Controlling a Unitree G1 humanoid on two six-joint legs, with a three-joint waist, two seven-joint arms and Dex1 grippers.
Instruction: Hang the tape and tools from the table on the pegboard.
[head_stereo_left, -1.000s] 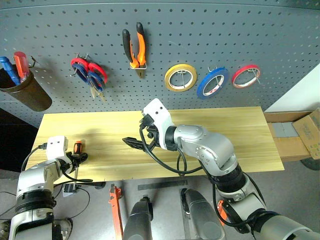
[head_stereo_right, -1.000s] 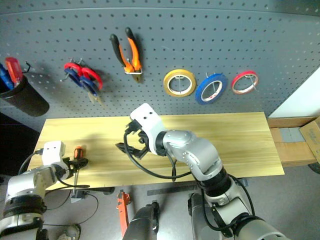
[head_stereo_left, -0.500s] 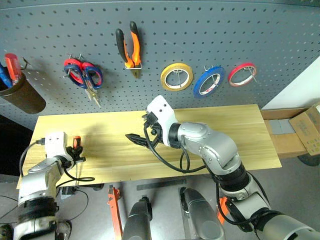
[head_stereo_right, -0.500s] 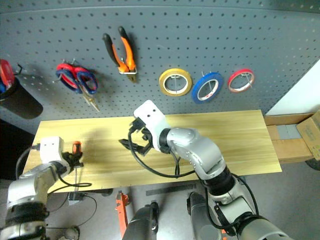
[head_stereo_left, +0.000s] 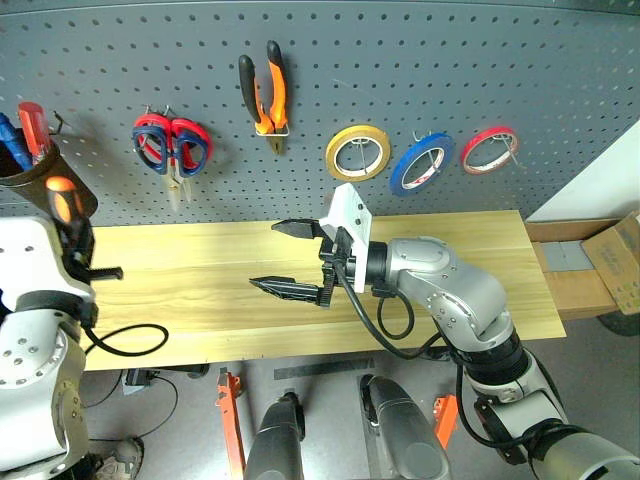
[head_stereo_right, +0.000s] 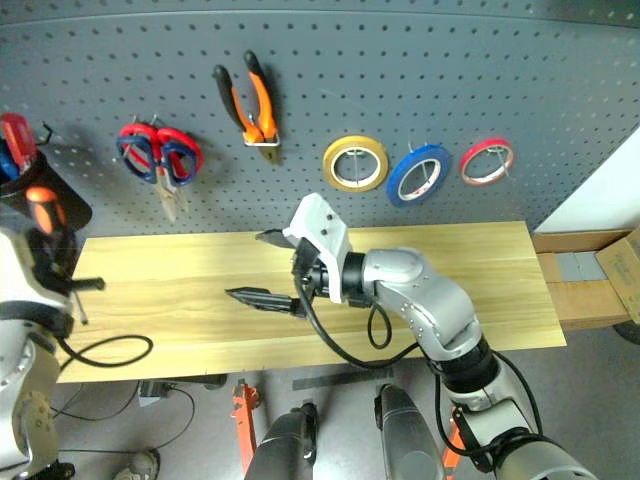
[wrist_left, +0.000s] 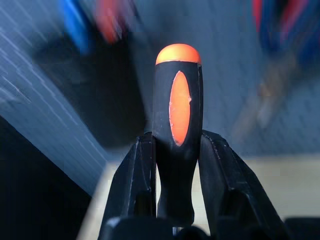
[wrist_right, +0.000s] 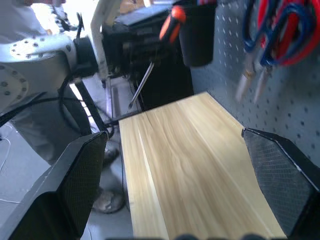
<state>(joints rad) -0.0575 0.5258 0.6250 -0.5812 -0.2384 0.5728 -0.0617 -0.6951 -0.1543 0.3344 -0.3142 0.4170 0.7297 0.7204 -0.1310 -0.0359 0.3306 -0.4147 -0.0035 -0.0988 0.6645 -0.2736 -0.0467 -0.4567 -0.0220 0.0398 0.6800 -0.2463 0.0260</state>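
The left gripper (wrist_left: 175, 165) is clamped on the screwdriver (wrist_left: 177, 125), its two black fingers (wrist_left: 132, 185) pressed against either side of the orange-and-black handle, whose rounded orange end stands up above them. In the head views this gripper (head_stereo_left: 72, 235) sits at the left end of the bench (head_stereo_left: 470, 250), raised above the wood, with the orange tip of the handle just below the dark cup (head_stereo_left: 40, 185) that hangs on the pegboard (head_stereo_left: 420, 60); a red-handled and a blue-handled tool stand in that cup. The thin shaft of the screwdriver slants down from the handle in the right wrist view (wrist_right: 142, 85). The right gripper (head_stereo_left: 290, 258) is held over the middle of the bench with its fingers spread wide apart and nothing between them, pointing toward the robot's left, one finger nearer the pegboard and the other nearer the front edge. On the pegboard, the pliers (head_stereo_left: 265, 95) with orange-and-black handles hang on a hook with the nose down, the scissors (head_stereo_left: 170, 150) with red and blue handles hang to their left, and three rolls hang in a row to their right: the yellow tape roll (head_stereo_left: 358, 152), the blue tape (head_stereo_left: 424, 163) and the red tape roll (head_stereo_left: 490, 149), the blue one between the other two and a little lower. At the bench's right end sit cardboard boxes (head_stereo_left: 610, 265).
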